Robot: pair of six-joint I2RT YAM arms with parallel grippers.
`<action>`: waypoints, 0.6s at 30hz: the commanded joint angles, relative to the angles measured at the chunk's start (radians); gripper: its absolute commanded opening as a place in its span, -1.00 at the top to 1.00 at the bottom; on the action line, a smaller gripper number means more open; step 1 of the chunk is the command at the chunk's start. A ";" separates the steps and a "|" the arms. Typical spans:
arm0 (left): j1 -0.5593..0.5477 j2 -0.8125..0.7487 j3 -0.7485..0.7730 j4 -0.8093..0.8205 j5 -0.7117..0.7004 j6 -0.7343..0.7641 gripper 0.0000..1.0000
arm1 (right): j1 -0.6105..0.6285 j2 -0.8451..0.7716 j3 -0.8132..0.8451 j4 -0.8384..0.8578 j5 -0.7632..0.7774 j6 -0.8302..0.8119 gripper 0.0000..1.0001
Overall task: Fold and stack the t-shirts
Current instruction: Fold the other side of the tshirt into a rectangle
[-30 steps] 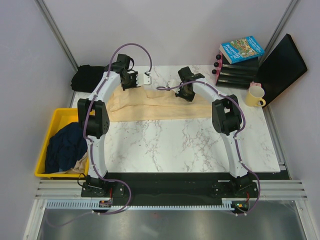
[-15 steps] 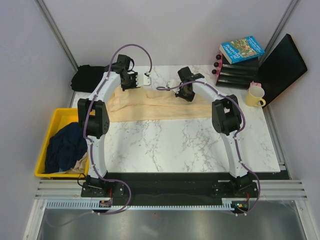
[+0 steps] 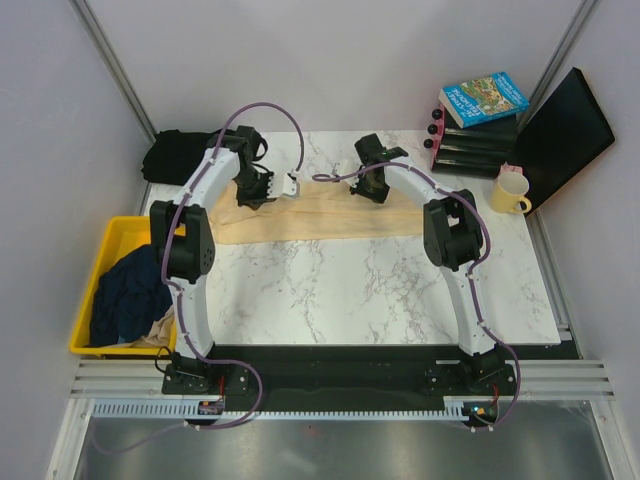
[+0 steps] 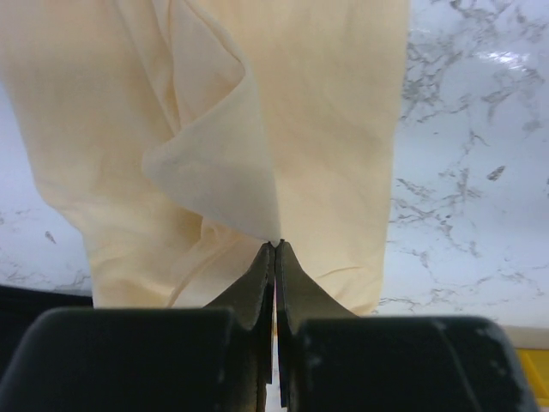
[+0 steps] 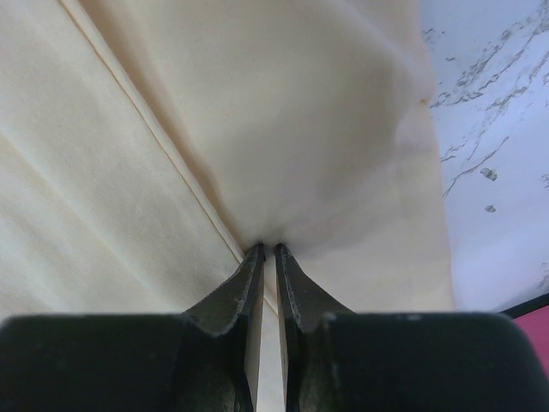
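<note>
On the far half of the table, from above, the left gripper has moved toward the front over the banded cream-yellow t-shirt, starting a fold; its wrist view shows jaws clamped tight on a lifted corner; the right gripper, barely parted, pinches a ridge of the same cloth.

White marble table lies under my left jaws and my right jaws alike. Well to the right of my right jaws stands a yellow mug, with a black panel leaning just beside it. Farther back on that side, a blue book tops a black stack. Left of my left jaws, and nearer, sits a yellow bin.
</note>
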 commanded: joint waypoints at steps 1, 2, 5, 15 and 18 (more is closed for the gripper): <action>-0.015 -0.030 0.068 -0.101 0.088 0.024 0.96 | 0.018 0.047 -0.038 -0.016 -0.053 0.004 0.64; -0.016 -0.018 0.081 -0.112 0.091 0.023 0.96 | 0.018 0.049 -0.038 -0.016 -0.052 0.003 0.63; -0.024 0.001 0.127 -0.173 0.109 0.033 0.96 | 0.018 0.046 -0.038 -0.016 -0.046 -0.005 0.63; -0.050 0.030 0.179 -0.380 0.142 0.085 0.83 | 0.018 0.041 -0.035 -0.019 -0.040 -0.014 0.61; -0.062 0.022 0.145 -0.380 0.120 0.092 0.57 | 0.015 0.041 -0.035 -0.019 -0.035 -0.017 0.53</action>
